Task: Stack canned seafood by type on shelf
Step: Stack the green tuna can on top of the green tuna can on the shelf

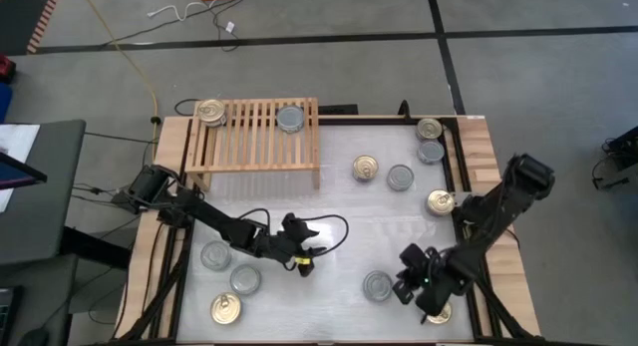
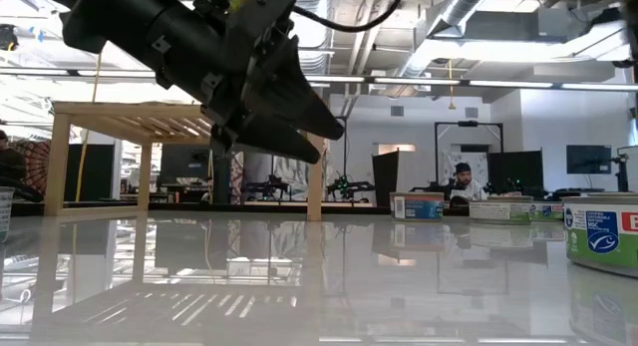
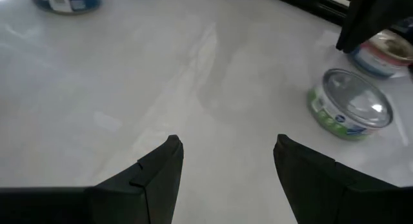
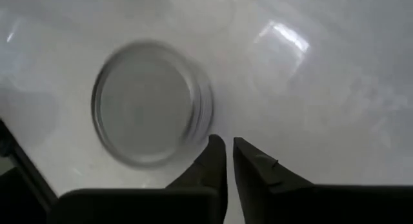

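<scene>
Jaws nearly closed and empty, the right gripper [image 4: 229, 161] hangs beside a silver-topped can [image 4: 150, 102] near the tabletop's [image 1: 329, 211] front right. Left jaws stand apart, holding nothing, the left gripper [image 3: 226, 162] over bare middle. One gold can [image 1: 210, 112] and one silver can [image 1: 291, 118] sit apart on the shelf [image 1: 254, 147], likely seeding separate stacks; others lie scattered.

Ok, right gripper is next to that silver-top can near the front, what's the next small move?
Probably open the right gripper and shift it over the silver-top can: its fingers are nearly closed beside the can, not around it, so closing now would grip nothing.
</scene>
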Controlling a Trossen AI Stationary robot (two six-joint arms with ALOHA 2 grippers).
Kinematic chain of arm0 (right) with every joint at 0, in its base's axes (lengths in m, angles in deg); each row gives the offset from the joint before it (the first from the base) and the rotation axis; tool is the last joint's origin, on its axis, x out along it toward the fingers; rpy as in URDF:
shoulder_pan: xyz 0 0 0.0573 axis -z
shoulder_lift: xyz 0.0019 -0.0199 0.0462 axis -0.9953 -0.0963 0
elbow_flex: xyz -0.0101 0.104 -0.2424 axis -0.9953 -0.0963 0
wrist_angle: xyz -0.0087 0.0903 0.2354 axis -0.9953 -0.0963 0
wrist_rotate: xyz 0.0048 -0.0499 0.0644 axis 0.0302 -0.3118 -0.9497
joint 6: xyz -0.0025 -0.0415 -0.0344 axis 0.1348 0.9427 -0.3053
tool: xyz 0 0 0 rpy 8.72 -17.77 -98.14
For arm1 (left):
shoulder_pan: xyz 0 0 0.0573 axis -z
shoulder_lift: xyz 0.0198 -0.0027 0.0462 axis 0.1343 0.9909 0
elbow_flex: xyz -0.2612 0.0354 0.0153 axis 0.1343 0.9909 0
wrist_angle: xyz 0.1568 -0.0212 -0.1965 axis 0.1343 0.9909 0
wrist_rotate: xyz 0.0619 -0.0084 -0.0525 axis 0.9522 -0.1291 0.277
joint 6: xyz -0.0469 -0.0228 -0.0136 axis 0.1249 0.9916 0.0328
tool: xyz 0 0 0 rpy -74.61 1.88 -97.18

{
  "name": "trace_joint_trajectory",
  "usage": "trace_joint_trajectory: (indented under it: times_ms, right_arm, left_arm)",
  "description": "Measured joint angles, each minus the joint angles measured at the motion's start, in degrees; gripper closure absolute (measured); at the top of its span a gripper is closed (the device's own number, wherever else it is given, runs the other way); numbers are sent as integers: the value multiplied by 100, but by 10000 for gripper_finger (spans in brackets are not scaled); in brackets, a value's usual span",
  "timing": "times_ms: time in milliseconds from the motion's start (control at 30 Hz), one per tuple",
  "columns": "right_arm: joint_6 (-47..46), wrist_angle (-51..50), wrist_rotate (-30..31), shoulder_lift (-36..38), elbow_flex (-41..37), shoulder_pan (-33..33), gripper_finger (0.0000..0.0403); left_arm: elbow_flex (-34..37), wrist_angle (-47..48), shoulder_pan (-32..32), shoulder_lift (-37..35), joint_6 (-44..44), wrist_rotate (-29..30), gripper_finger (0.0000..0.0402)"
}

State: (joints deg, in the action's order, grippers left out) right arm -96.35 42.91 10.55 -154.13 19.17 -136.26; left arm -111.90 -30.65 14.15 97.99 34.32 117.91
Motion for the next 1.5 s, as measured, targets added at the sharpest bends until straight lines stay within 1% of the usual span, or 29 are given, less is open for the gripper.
trace_joint_trajectory:
  times_ms: [100, 233, 400, 567, 700, 800, 933, 1133, 1367, 1433, 1500]
  right_arm:
    - [-384, 101, 32, -104, 0, -253, 327]
    - [-706, 273, 219, -286, 0, -415, 304]
    - [-704, 729, 704, -534, -4, -492, 270]
    - [-673, 1007, 843, -748, -4, -475, 238]
    - [-671, 1028, 911, -851, -4, -402, 227]
    - [-551, 1031, 949, -854, -4, -294, 231]
    - [-66, 1164, 1139, -854, -4, 27, 255]
    - [1183, 1659, 1163, -856, -11, 861, 291]
    - [2853, 2478, 1148, -856, -11, 1897, 298]
    - [3157, 2556, 1033, -856, -11, 2106, 298]
    - [3428, 2553, 786, -856, -11, 2259, 298]
  left_arm:
    - [-54, 1, 44, 4, 101, -111, 171]
    - [-258, -15, 133, 4, 76, -115, 171]
    - [-467, -19, 294, 4, -92, -111, 171]
    - [-514, -1, 402, 4, -87, -111, 171]
    - [-514, 48, 421, 4, -46, -108, 171]
    - [-514, 188, 421, 2, 41, -107, 171]
    - [-514, 349, 367, 2, 138, -107, 171]
    - [-514, 464, 194, 2, 265, -103, 171]
    - [-514, 476, 105, 2, 427, -103, 171]
    - [-514, 492, 105, 2, 427, -103, 171]
    - [-514, 563, 105, 2, 427, -103, 171]
